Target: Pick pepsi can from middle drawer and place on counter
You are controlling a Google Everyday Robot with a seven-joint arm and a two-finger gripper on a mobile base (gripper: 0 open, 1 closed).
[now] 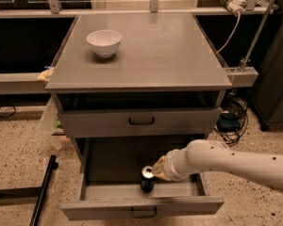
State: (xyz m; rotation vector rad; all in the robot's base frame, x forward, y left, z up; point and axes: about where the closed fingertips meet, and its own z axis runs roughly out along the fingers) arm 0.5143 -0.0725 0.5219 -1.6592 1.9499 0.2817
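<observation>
Dark pepsi can (147,180) in middle drawer (114,166) touches end effector (155,171); closure unclear.

Dim overhead light, probably; gripper (153,172) inside the shadowed middle drawer (112,191).

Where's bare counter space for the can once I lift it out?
The counter is bare from the bowl at its back left across to the right and front edges. The drawer is empty except where the gripper sits at the can near the front wall.
</observation>
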